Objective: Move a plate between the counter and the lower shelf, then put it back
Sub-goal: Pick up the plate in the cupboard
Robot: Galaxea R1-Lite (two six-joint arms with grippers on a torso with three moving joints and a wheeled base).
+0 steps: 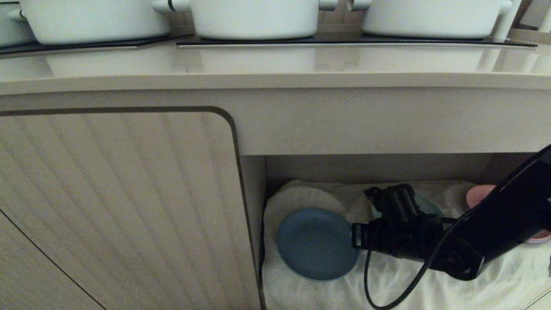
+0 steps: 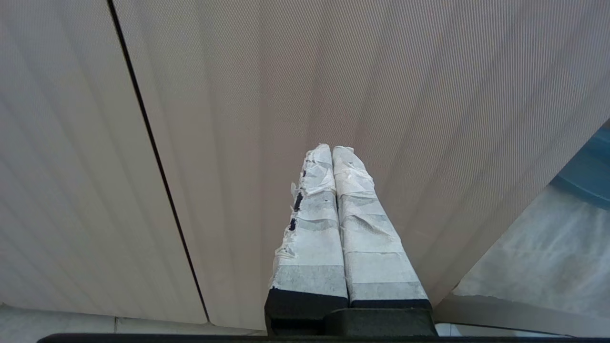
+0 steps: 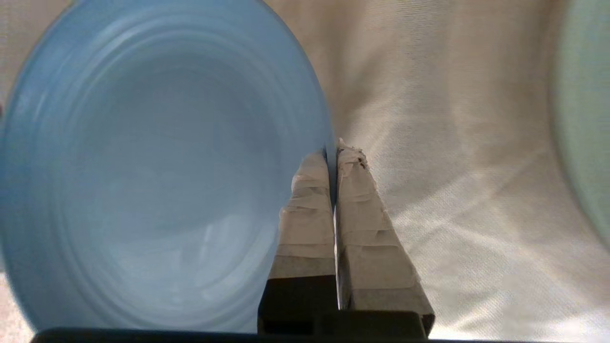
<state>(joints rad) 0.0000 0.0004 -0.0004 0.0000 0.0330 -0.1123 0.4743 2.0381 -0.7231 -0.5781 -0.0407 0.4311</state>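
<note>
Plate (image 1: 316, 244): small, round, light blue, matte, with a low raised rim. Head view: it lies in the lower shelf (image 1: 430, 168), at the left end of the niche close to the left wall, on wrinkled white cloth (image 1: 387, 284) that covers the shelf floor. A round cloth-covered bump rises just behind it. Right gripper (image 1: 355, 236), black and blocky with a looping black cable, reaches in from the right edge of the niche and meets the plate's right rim. A green plate (image 1: 428, 206) shows partly behind the gripper; a pink plate (image 1: 480, 194) sits near the right end. Above, the desk (image 1: 275, 64) is smooth glossy beige with a thick front edge, carrying black glass hob panels (image 1: 353, 41) and three white pots (image 1: 254, 17). A ribbed beige cabinet door (image 1: 116, 206) with a rounded corner fills the left.

Left wrist view: left gripper (image 2: 332, 148), fingers wrapped in worn white tape, jaws pressed together with nothing between them, facing the ribbed door (image 2: 238, 95).

Right wrist view: plate (image 3: 157, 166) shows faint concentric rings and a soft sheen. Right gripper (image 3: 333, 147), taped likewise, has its jaws clenched on the plate's thin rim, one finger inside the rim and one outside. Woven cloth (image 3: 452, 166) lies beyond.
</note>
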